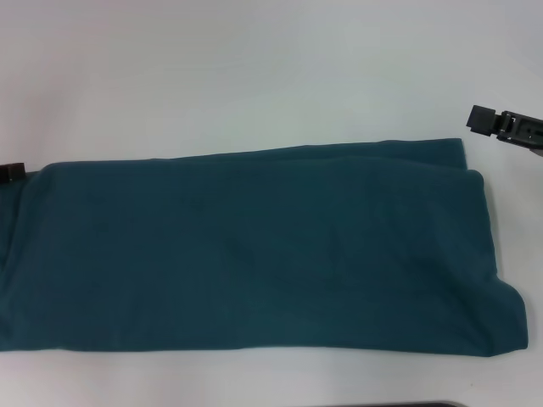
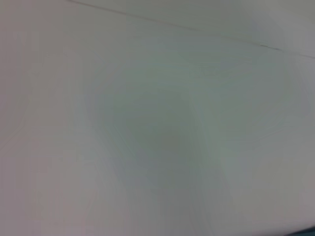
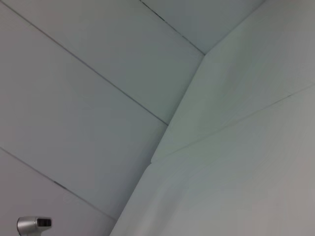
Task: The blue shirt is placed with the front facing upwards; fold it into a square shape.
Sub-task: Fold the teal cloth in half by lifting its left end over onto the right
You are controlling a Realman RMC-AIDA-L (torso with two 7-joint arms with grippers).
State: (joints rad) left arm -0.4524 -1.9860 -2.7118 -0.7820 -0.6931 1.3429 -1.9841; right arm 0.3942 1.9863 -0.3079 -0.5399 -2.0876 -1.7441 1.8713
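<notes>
The blue shirt (image 1: 254, 250) lies on the white table as a long band folded lengthwise, with only plain teal cloth showing and no print in sight. Its right end shows stacked layers with a rounded lower corner. My left gripper (image 1: 8, 172) shows as a small dark piece at the picture's left edge, level with the shirt's upper left corner. My right gripper (image 1: 502, 125) hovers above the table beyond the shirt's upper right corner, apart from the cloth. A sliver of the blue shirt (image 2: 309, 231) shows in a corner of the left wrist view.
The white table (image 1: 254, 76) stretches behind the shirt. Its near edge (image 1: 407, 404) lies just below the shirt. The right wrist view shows the table edge (image 3: 182, 113), panelled floor beyond it, and a small silver object (image 3: 33, 225) low down.
</notes>
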